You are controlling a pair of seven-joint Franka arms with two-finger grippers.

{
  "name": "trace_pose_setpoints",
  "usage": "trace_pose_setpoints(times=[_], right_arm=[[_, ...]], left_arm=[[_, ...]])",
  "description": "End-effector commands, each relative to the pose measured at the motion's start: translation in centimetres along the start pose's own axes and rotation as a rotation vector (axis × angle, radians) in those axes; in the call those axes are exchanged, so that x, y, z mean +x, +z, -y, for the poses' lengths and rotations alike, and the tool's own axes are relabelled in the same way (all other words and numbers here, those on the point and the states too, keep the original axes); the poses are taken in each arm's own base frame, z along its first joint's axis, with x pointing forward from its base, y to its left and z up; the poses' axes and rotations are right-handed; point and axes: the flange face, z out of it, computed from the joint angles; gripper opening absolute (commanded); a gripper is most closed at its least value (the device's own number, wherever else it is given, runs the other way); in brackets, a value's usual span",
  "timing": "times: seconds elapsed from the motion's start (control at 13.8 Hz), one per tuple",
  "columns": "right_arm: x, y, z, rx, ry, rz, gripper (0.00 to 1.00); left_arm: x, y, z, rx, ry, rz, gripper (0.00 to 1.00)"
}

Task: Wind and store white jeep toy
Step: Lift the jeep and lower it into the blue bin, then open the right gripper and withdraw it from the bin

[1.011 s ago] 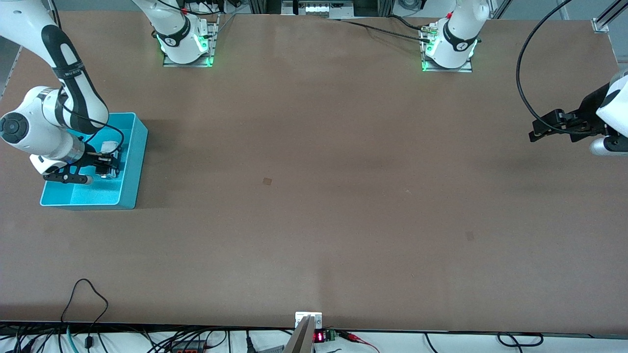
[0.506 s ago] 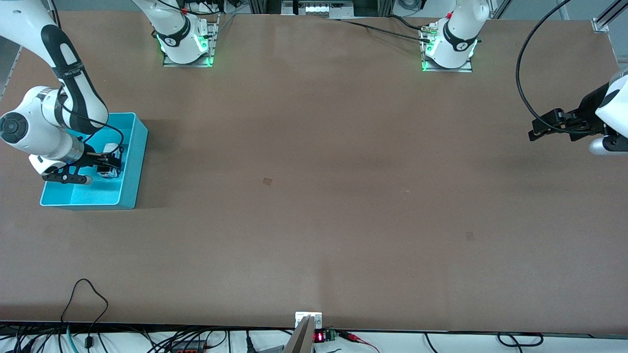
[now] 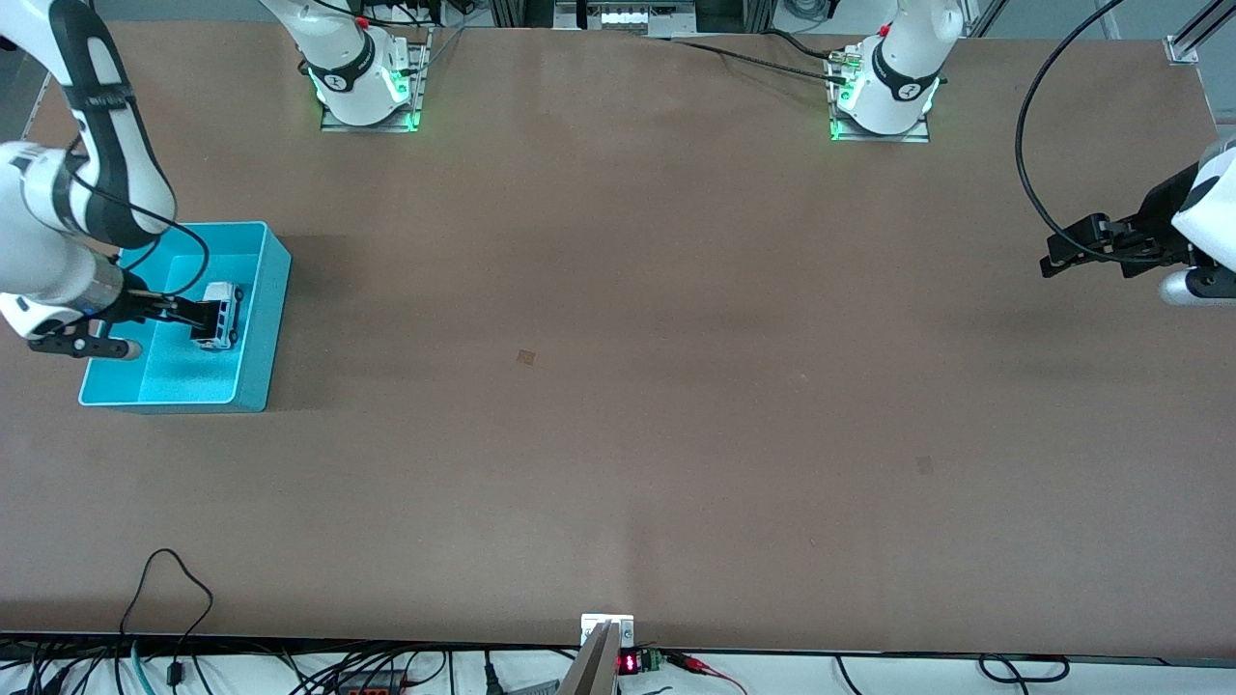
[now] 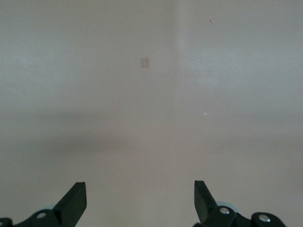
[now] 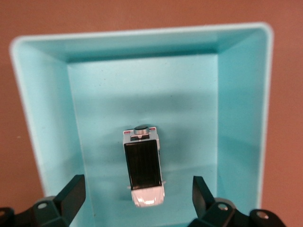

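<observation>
Here, one brown worktop [image 3: 618, 386]. At mid-left of the front frame, one turquoise bin [image 3: 253, 381] holding one white jeep toy [image 3: 219, 316] on its floor. Over it, right gripper [image 3: 205, 317], jaws spread, gripping nothing. At right edge, left gripper [image 3: 1048, 261] waiting over bare worktop, jaws spread.

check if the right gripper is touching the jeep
Apart. The right wrist view shows the right gripper open, both fingers standing wide of the jeep with bare bin floor between.
</observation>
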Motion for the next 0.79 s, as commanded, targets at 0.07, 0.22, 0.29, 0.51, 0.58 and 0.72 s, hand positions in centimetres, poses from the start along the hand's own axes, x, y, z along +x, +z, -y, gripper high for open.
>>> trace_pose_setpoints(times=[0.07,0.22,0.29,0.51,0.58,0.72], right_arm=[[-1.2,-7.4,0.9,-0.019,0.002,-0.002,1.00],[-2.3,-11.7,1.4,-0.025,-0.001,-0.030,1.00],[-2.9,-13.7,1.4,-0.035,-0.012,-0.058,1.00],[-3.6,-21.0,2.9,-0.047,-0.052,-0.065,1.00],[-3.6,-23.4,2.9,-0.049,-0.047,-0.080,1.00],[-4.1,-26.9,2.8,-0.017,-0.031,-0.078,1.00]], left_arm=[[-0.6,-0.5,0.1,0.021,-0.008,0.003,1.00],[-0.6,-0.5,0.1,0.021,-0.008,0.003,1.00],[-0.6,-0.5,0.1,0.021,-0.008,0.003,1.00],[-0.6,-0.5,0.1,0.021,-0.008,0.003,1.00],[-0.6,-0.5,0.2,0.021,-0.010,0.003,1.00],[-0.6,-0.5,0.2,0.021,-0.008,0.003,1.00]])
